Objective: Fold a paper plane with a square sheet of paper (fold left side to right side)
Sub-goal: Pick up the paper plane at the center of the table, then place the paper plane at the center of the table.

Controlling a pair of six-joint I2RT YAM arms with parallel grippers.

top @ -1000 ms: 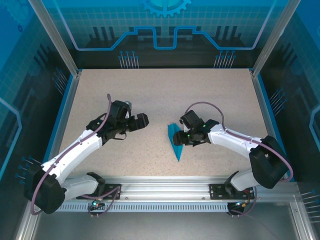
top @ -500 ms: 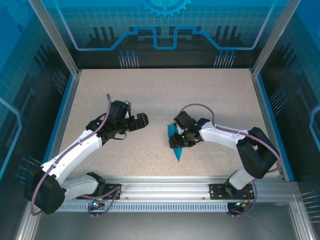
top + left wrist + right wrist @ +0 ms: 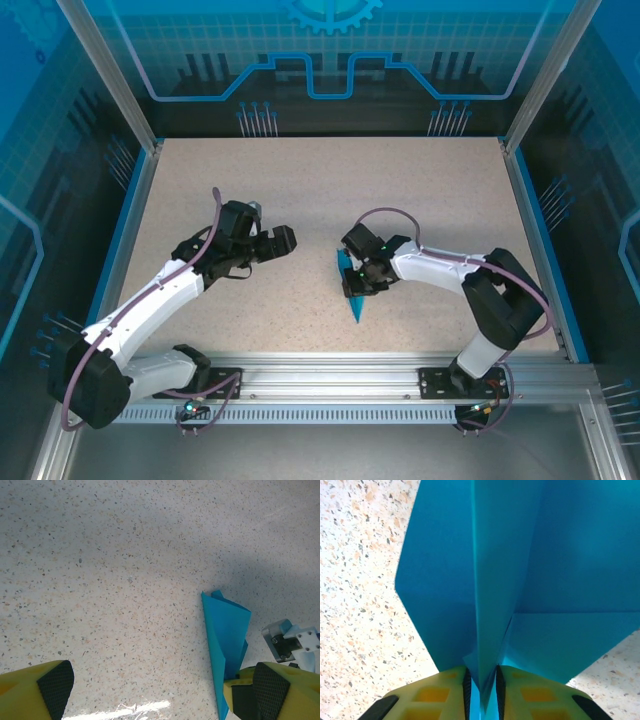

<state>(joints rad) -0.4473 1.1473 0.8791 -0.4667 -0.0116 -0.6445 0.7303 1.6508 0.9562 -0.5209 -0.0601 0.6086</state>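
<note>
The teal-blue paper plane (image 3: pixel 354 296) lies mid-table as a slim folded dart, its tip pointing toward the near edge. The square sheet of paper shows here only in this folded form. My right gripper (image 3: pixel 351 282) sits over the plane's wide end. In the right wrist view the plane (image 3: pixel 520 555) has a raised centre fold that stands between the two black pads, and my right gripper (image 3: pixel 482 680) is closing on it. My left gripper (image 3: pixel 291 240) hovers open to the plane's left, apart from it. In the left wrist view the plane (image 3: pixel 225 630) lies by the right fingertip of my left gripper (image 3: pixel 162 685).
The speckled table (image 3: pixel 300 180) is bounded by a blue rim (image 3: pixel 125 230) and transparent enclosure walls. An aluminium rail (image 3: pixel 330 365) with both arm bases runs along the near edge. Bare tabletop stretches behind and left of the plane.
My right gripper has slid left over the plane's wide end and its jaws have narrowed onto the centre fold. The left arm has stayed put.
</note>
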